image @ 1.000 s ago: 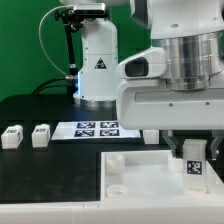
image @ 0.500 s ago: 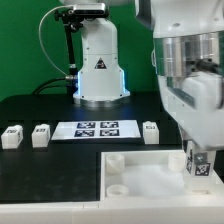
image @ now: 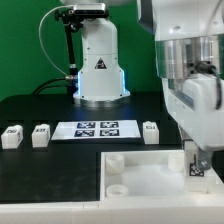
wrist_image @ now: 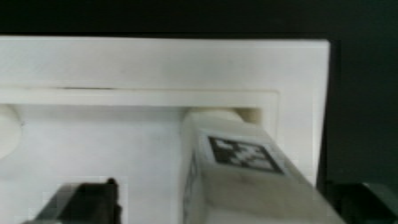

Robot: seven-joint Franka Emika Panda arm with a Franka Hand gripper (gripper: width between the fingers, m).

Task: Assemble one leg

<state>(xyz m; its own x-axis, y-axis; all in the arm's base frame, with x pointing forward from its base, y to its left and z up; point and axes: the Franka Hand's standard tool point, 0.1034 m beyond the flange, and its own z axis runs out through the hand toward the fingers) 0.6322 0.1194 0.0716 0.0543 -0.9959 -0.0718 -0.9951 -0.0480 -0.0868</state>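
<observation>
One leg (image: pixel 197 168), a small white block with a black-and-white tag, stands tilted at the near corner of the large white panel (image: pixel 150 185) on the exterior view's right. My gripper (image: pixel 197 152) is right over it with a finger on either side. In the wrist view the leg (wrist_image: pixel 240 155) lies between the dark fingertips (wrist_image: pixel 86 202). It is against one finger, and a white gap shows between it and the other. The jaws stand wider than the leg. Three more legs (image: pixel 11 136) (image: pixel 40 134) (image: pixel 151 131) stand on the black table.
The marker board (image: pixel 97 128) lies flat behind the panel, in front of the white robot base (image: pixel 98 65). The panel has round corner sockets (image: pixel 115 160) on the exterior view's left side. The arm's body fills the upper right of the exterior view.
The hand has turned about its axis over the leg, from broadside to narrow, and shifted right. The leg's tag still faces the camera and has hardly moved.
</observation>
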